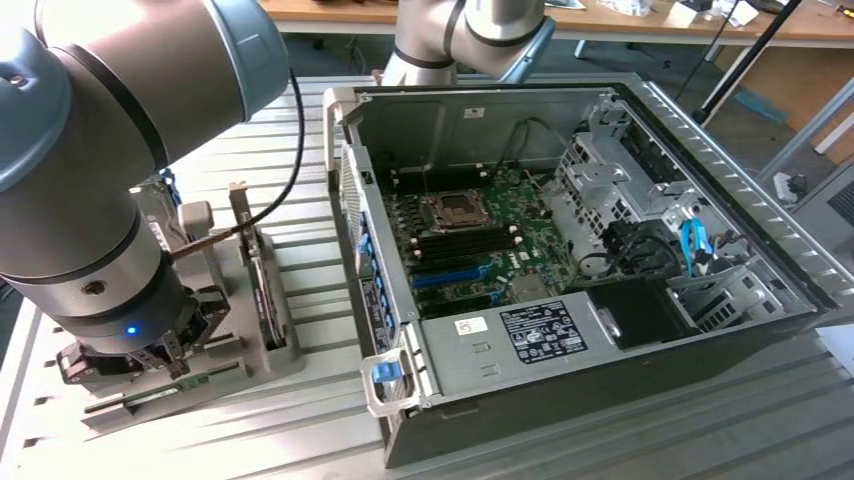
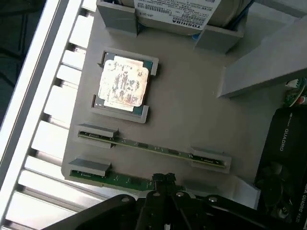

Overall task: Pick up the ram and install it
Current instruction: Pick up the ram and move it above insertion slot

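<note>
Standing low over the gray fixture plate, the gripper is at the ram, a thin green stick set on edge in gray end holders along the plate's border. The gripper's dark tip overlaps the stick partway along its length. Its grasp is closed, but whether on the stick cannot be told. A second memory stick lies parallel and just beside the ram, in its own pair of holders, between the ram and the processor. The processor sits flat in a square cradle, its metal lid smeared with pale residue. A hard drive with a white label rests in a bracket at the plate's far end. A dark graphics card marked QUADRO stands near one end of the two sticks. In the exterior view, the robot arm fills the exterior view's left and reaches down onto the plate, where a blue light glows on its wrist. The plate rests on a slatted metal desk. An open computer case lies on its side on the same desk at the exterior view's right, well apart from the ram. Inside it, the motherboard faces up, with a row of black memory slots just below the processor socket.
</note>
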Robot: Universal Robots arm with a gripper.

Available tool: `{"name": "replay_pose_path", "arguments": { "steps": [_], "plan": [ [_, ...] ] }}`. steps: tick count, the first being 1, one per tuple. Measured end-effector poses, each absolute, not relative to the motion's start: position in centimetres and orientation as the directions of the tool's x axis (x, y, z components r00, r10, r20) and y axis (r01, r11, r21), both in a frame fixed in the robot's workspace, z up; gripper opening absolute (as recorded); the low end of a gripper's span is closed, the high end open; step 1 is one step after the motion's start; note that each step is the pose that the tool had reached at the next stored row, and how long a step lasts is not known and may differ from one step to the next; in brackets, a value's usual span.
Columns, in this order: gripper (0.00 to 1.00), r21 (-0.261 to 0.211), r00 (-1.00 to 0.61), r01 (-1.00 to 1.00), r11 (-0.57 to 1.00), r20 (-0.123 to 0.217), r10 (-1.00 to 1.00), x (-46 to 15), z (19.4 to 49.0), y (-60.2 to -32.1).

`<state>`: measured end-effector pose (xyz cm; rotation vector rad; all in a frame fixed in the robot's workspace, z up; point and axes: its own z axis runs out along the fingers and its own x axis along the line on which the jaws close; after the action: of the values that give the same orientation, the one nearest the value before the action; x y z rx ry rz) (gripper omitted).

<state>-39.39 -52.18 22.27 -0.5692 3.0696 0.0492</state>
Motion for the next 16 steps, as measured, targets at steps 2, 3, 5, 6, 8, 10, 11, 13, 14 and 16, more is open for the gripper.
{"name": "replay_pose_path", "arguments": {
  "steps": [2,3,5,6,8,10,11,13,14,16],
  "plan": [
    [0.11,0.027,-0.911,-0.412,0.911,-0.025,-0.412,-39.39,22.26,-52.18],
    [0.11,0.028,-0.904,-0.428,0.903,-0.025,-0.428,-39.39,22.26,-52.19],
    [0.11,0.027,-0.877,-0.481,0.876,-0.025,-0.481,-39.39,22.26,-52.19],
    [0.11,0.027,-0.864,-0.503,0.864,-0.025,-0.503,-39.39,22.26,-52.18],
    [0.11,0.027,-0.822,-0.569,0.822,-0.025,-0.568,-39.39,22.26,-52.19],
    [0.11,0.027,-0.791,-0.612,0.790,-0.025,-0.612,-39.39,22.25,-52.18],
    [0.11,0.027,-0.778,-0.628,0.777,-0.025,-0.628,-39.39,22.25,-52.18],
    [0.11,0.027,-0.754,-0.657,0.754,-0.025,-0.656,-39.39,22.25,-52.19],
    [0.11,0.028,-0.743,-0.670,0.742,-0.025,-0.669,-39.39,22.25,-52.18],
    [0.11,0.027,-0.714,-0.700,0.714,-0.025,-0.699,-39.39,22.25,-52.18]
  ]
}}
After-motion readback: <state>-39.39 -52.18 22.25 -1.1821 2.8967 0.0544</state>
